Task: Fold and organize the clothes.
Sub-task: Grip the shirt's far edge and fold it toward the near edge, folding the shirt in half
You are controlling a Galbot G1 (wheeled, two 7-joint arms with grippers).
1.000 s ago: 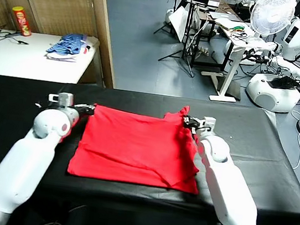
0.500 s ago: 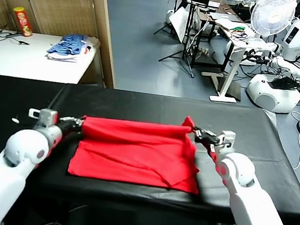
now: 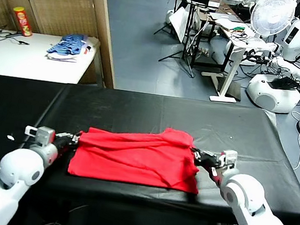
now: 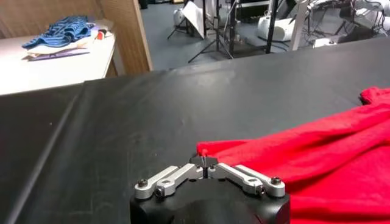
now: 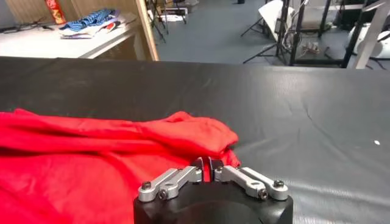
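Observation:
The red T-shirt [image 3: 138, 158] lies bunched and doubled over on the black table [image 3: 139, 108], plain side up, with its far edge drawn toward the near edge. My left gripper [image 3: 75, 138] sits low at the shirt's left corner. In the left wrist view this gripper [image 4: 204, 163] is shut, with a bit of the red shirt [image 4: 317, 158] pinched at its tip. My right gripper [image 3: 197, 154] is at the shirt's right corner. The right wrist view shows the gripper [image 5: 207, 165] with its pads nearly together and red cloth [image 5: 91, 158] in the narrow slit.
A white side table [image 3: 24, 55] at the far left carries a blue-and-white fabric pile [image 3: 67, 46] and a red can [image 3: 22, 20]. A wooden screen [image 3: 90, 20] stands behind it. Beyond the black table are a fan [image 3: 271, 15], stands and another robot [image 3: 280, 80].
Both grippers have come toward the table's near edge and lowered, carrying the shirt's far edge with them. The raised edge now lies folded over the rest of the shirt.

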